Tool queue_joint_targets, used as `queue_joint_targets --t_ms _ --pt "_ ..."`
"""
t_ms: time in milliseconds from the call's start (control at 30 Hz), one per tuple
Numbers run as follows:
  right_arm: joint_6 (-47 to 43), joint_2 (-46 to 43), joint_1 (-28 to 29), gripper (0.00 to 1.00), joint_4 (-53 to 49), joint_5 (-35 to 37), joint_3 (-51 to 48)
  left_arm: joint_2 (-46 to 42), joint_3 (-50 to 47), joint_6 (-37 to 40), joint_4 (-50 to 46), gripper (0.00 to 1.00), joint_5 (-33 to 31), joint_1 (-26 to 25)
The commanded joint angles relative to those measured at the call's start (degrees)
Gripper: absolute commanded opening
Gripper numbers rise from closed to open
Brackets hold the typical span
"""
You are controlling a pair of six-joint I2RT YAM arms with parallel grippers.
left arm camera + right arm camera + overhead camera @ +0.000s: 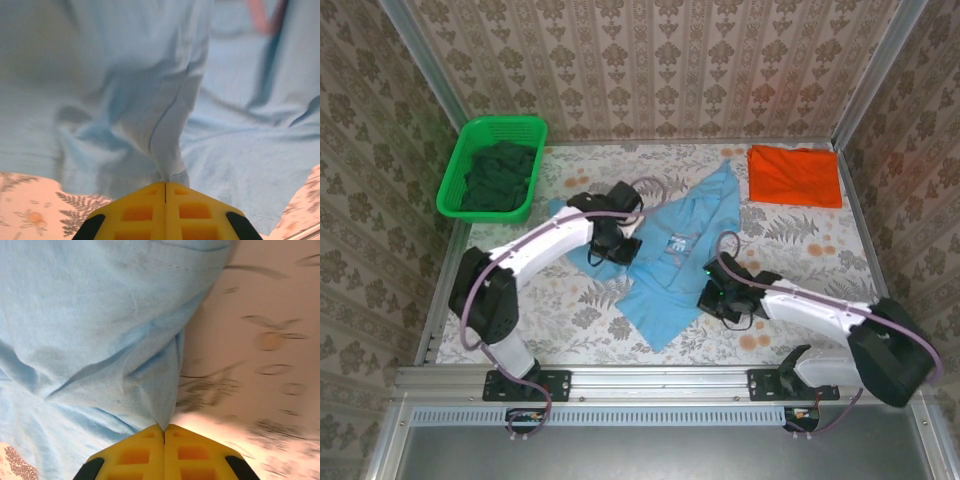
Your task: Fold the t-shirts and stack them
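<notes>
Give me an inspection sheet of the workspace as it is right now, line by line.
Surface: table with a floral cover.
Job's things: light blue t-shirt rumpled at the centre; orange t-shirt folded at the far right.
Clutter: green basket holding dark cloth, far left.
Pincers: left pincer and right pincer both shut on the light blue t-shirt.
Cables: a cable runs along each arm.
Surroundings: wallpapered walls; metal rail at the near edge.
</notes>
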Motion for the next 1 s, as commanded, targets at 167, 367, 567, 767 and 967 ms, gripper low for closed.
queue_joint_targets --t_ms 167,367,567,767,967 --pt "-2.31 -14.16 -10.62 0.00 -16.44 -2.19 -4.00 -8.20 16.29 -1.97 5.11 0.00 -6.56 5.09" --pt "-6.82 -14.19 -17.67 0.00 -19.52 -6.13 -2.87 -0.74 27.77 -1.61 13.28 0.00 -6.54 14.26" --pt "-10.87 -9.22 -21.58 0.00 -18.59 -7.74 -0.33 27.45 59.12 -5.68 7.14 0.20 -12.42 25.36" --pt "-15.24 -5.00 -23.84 0.00 -19.47 -8.65 3.90 50.05 94.62 -11.79 -10.52 0.61 -7.76 29.14" --pt "-16.59 -9.18 -26.02 0.00 -19.75 -8.79 2.90 21.02 41.06 -9.24 5.31 0.73 0.68 24.81"
